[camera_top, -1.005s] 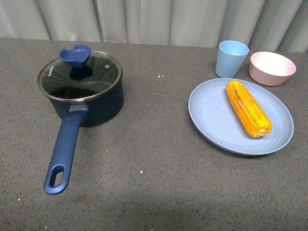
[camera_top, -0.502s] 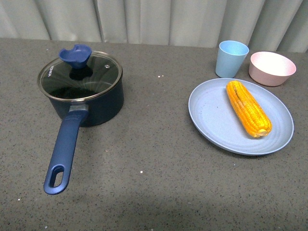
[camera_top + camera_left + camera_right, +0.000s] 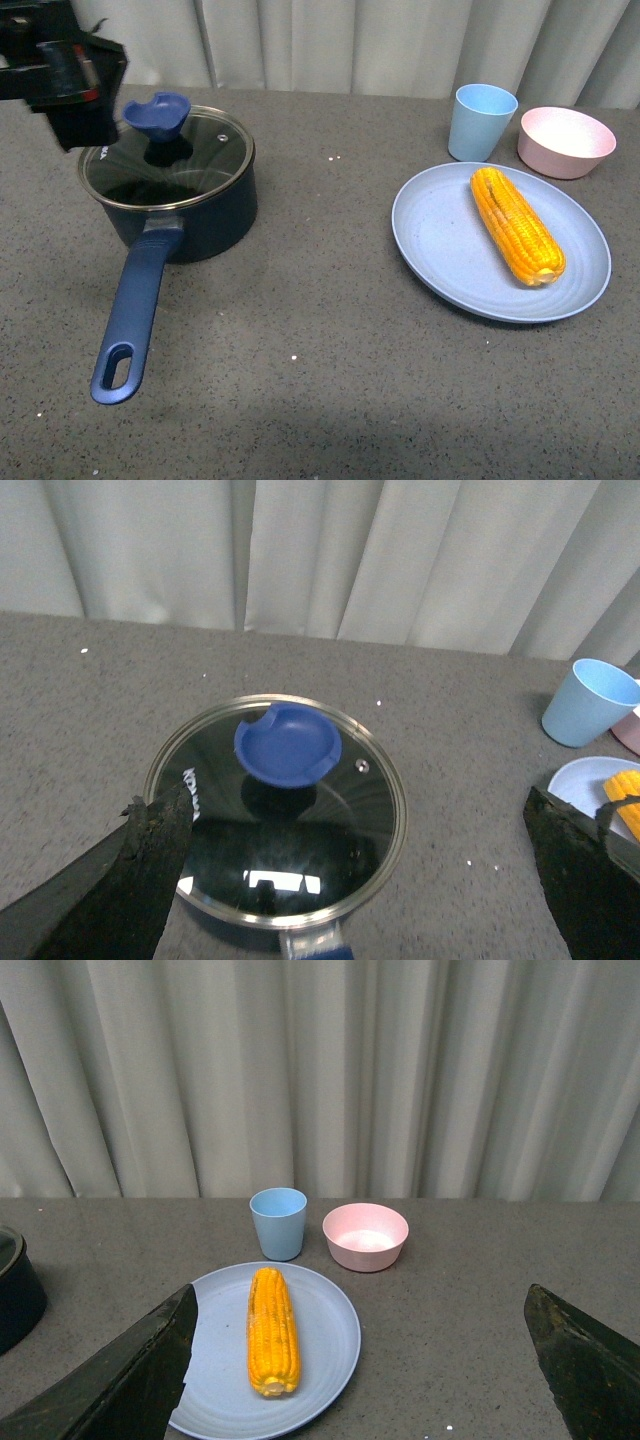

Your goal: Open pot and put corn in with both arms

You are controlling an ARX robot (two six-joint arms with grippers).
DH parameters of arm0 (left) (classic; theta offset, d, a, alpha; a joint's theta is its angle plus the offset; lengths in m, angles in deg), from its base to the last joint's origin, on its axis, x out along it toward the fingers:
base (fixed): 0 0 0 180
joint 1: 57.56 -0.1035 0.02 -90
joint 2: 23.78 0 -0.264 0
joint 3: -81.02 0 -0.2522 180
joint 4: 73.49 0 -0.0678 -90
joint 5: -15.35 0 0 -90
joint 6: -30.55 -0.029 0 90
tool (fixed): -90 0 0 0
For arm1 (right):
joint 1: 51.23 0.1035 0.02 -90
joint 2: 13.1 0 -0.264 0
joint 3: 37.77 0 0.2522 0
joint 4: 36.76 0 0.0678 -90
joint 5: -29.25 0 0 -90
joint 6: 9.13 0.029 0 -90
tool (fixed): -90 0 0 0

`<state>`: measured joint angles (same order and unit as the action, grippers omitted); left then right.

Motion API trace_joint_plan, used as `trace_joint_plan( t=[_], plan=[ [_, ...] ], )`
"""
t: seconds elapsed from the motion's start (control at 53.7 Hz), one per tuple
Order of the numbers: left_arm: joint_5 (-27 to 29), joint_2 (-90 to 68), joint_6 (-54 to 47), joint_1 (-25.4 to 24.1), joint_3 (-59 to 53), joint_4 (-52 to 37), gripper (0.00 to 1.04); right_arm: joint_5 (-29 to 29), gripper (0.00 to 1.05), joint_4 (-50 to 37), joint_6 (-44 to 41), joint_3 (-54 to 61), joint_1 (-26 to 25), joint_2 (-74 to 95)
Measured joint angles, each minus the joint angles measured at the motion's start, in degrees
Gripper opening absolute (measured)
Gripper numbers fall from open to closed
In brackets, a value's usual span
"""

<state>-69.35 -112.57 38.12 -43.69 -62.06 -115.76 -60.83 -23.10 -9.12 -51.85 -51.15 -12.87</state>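
"Asking: why both released?"

"I am aiming my spread left gripper [image 3: 358, 815] at the blue knob [image 3: 288, 742] capping the dark navy saucepan [image 3: 200, 215]; my right gripper [image 3: 360, 1305] is gaping toward the yellow corn cob [image 3: 273, 1328] lying on the round blue plate [image 3: 328, 1345]."

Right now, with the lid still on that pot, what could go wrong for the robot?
The left gripper hangs open near the glass lid; a grip off the blue knob could slip, or drag the saucepan. The corn cob lies loose on a shallow plate, so it may roll, and the light blue cup stands close behind.
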Motion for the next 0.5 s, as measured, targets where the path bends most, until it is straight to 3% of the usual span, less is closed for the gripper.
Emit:
trace_joint_plan(
  t=[0.242, 0.502],
  plan=[
    [5.09, -13.49, 0.52, 1.22, 10.86, -0.46, 0.98, 0.0, 0.96, 0.02, 0.0, 0.0, 0.0, 0.0],
    [6.14, -21.94, 0.46, -0.13, 20.44, 1.42, 0.98, 0.0, 0.96, 0.02, 0.0, 0.0, 0.0, 0.0]
  ],
)
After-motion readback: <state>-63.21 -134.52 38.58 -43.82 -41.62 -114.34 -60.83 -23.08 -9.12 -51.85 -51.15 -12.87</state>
